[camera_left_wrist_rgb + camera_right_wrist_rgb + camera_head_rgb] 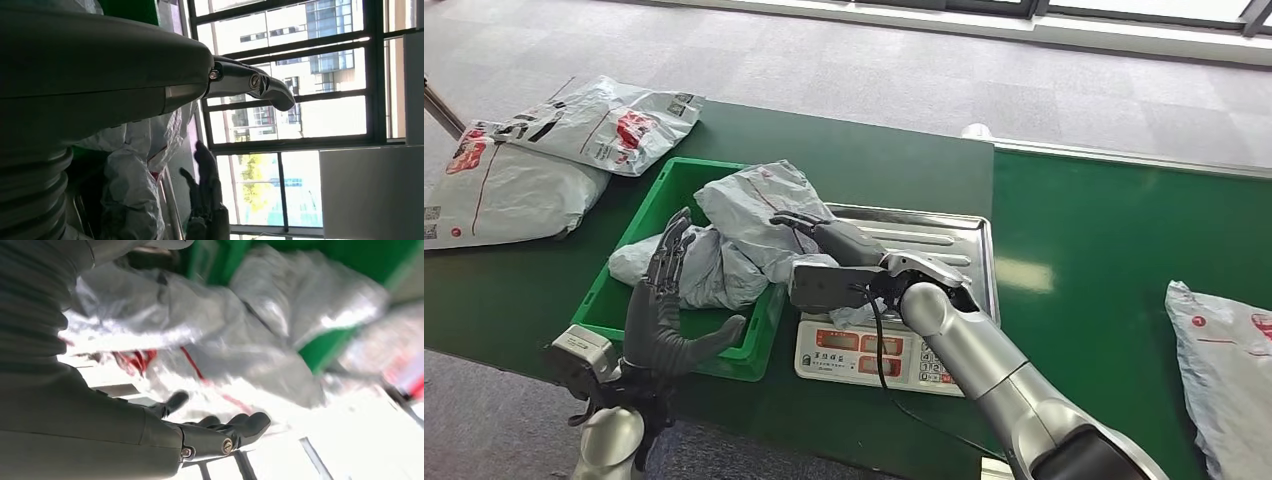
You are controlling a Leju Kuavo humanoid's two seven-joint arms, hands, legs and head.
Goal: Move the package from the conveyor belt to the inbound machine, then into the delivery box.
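Note:
A crumpled grey package (759, 205) with red print lies half over the green delivery box (624, 250) and half over the steel tray (944, 240) of the weighing machine (864, 355). My right hand (824, 240) reaches across the tray and rests open on this package, its fingers laid along it; a fold of the bag hangs under the palm. The right wrist view shows the bag (210, 340), blurred, just beyond my fingers (240, 425). My left hand (669, 320) stands open with fingers spread at the box's near corner, touching nothing. Another grey package (704, 275) lies inside the box.
Two more packages (604, 120) (504, 190) lie on the green surface at the far left. Another package (1229, 350) rests on the belt at the right edge. A black cable runs from my right wrist across the machine's front toward me. Grey carpet lies beyond the table.

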